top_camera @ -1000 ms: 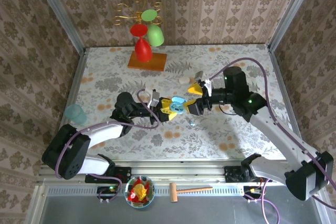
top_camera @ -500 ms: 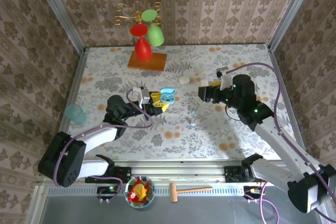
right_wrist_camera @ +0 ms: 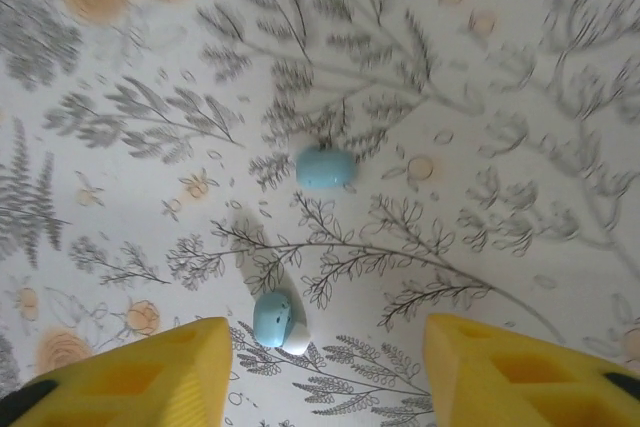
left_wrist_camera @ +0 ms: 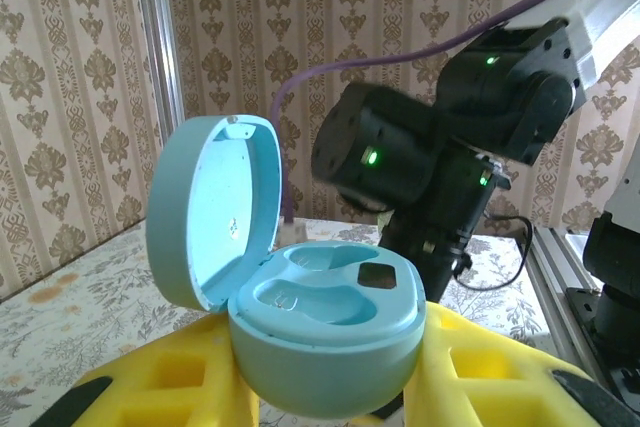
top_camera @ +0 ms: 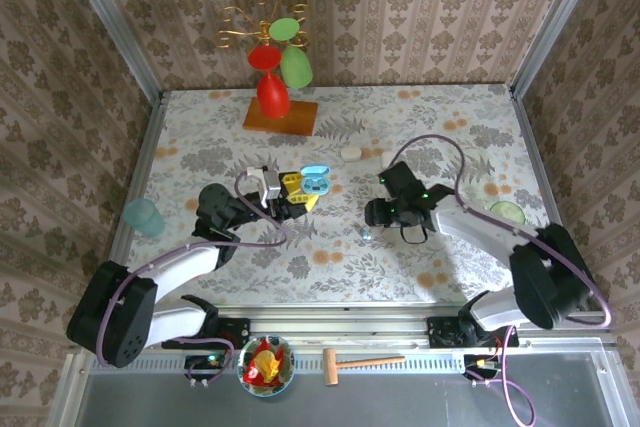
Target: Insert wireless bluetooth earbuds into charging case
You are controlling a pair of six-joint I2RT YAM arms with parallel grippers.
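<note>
Charging case open, wells empty
Pinched by left gripper; right gripper is held spread above two loose earbuds.

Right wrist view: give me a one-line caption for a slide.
Right gripper, yellow jaws open, hovers above two small pale blue earbuds lying apart on the floral-patterned tablecloth.

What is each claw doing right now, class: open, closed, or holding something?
Left claw: closed on the open blue charging case.
Right claw: open, empty, above two blue earbuds.
</note>
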